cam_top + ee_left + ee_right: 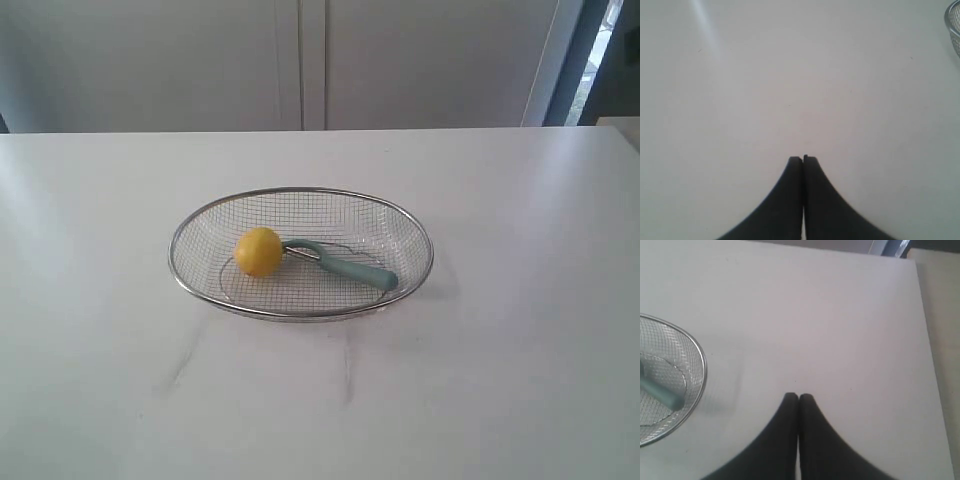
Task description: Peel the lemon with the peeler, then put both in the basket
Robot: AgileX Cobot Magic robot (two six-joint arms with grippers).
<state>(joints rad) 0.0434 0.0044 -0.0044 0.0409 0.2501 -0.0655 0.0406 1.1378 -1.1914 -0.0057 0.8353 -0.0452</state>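
Note:
The wire mesh basket (300, 192) stands in the middle of the white table in the exterior view. Inside it the yellow lemon (259, 251) lies at its left part, touching the head of the teal-handled peeler (345, 265), whose handle points right. Neither arm shows in the exterior view. My left gripper (803, 158) is shut over bare table, holding nothing; a bit of the basket's rim (953, 25) sits at the frame's edge. My right gripper (799, 396) is shut and empty too, with the basket (701, 357) and the peeler's handle end (660, 395) off to one side.
The table's edge (926, 340) runs close by the right gripper, with a beige floor beyond. White cabinet doors (300, 60) stand behind the table's far edge.

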